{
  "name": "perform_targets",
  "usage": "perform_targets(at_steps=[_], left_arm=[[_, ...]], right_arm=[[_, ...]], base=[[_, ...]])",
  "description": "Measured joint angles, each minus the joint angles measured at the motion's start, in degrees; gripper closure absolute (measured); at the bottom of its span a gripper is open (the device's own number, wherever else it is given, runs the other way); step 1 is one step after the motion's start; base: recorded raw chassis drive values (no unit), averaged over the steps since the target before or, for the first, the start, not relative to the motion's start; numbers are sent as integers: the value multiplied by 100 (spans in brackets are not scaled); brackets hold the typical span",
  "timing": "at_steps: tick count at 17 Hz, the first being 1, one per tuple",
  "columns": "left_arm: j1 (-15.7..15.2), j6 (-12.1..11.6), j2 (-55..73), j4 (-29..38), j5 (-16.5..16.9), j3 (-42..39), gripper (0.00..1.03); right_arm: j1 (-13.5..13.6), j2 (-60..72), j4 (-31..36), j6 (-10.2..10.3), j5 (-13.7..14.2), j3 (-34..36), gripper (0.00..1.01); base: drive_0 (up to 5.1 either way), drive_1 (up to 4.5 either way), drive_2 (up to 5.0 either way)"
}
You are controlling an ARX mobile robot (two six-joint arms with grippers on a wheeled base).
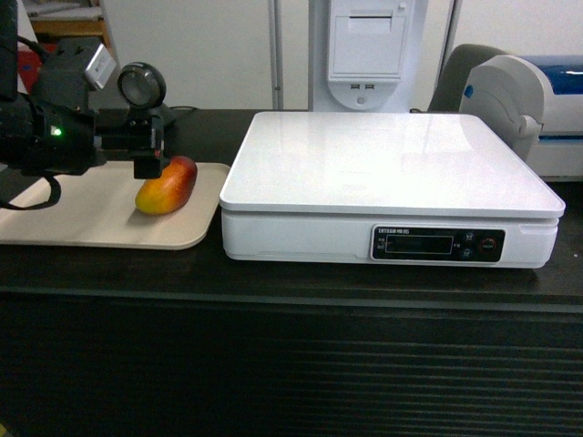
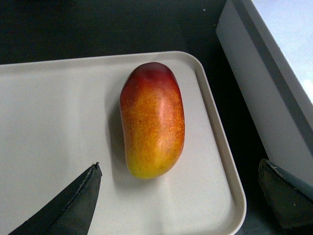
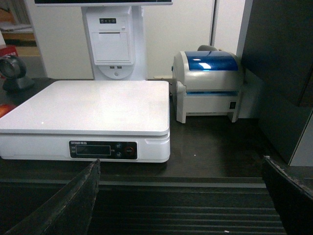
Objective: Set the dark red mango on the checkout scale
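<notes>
The dark red mango (image 1: pixel 167 186) (image 2: pixel 152 120) lies on a beige tray (image 1: pixel 82 228) (image 2: pixel 49 122) at the left of the black checkout (image 1: pixel 273 364); its red end points away from the wrist camera and its yellow end toward it. My left gripper (image 1: pixel 148 157) (image 2: pixel 179 164) hovers open just above the yellow end, its fingers spread wider than the fruit and touching nothing. The white scale (image 1: pixel 383 164) (image 2: pixel 274 73) (image 3: pixel 88 107) stands right of the tray with a bare platter. My right gripper (image 3: pixel 181 160) is open and empty before the counter's ribbed front, out of the head view.
A round scanner (image 1: pixel 141 88) stands behind the tray. A white terminal post (image 1: pixel 369 45) rises behind the scale. A label printer with a blue lid (image 1: pixel 537 100) (image 3: pixel 208 83) sits at the right. A dark cabinet (image 3: pixel 283 58) borders the far right.
</notes>
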State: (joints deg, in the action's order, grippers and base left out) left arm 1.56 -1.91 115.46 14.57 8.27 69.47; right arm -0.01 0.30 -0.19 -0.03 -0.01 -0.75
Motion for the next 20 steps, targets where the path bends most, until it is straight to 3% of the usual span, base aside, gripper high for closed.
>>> perform_targets(at_steps=[6, 20], left_arm=[[59, -2, 997, -334, -50, 1169, 5], [48, 35, 1919, -868, -61, 2260, 5]], right_arm=[[0, 0, -2, 0, 0, 0, 3], [0, 0, 0, 0, 0, 0, 3]], base=[[0, 0, 0], [0, 0, 0]])
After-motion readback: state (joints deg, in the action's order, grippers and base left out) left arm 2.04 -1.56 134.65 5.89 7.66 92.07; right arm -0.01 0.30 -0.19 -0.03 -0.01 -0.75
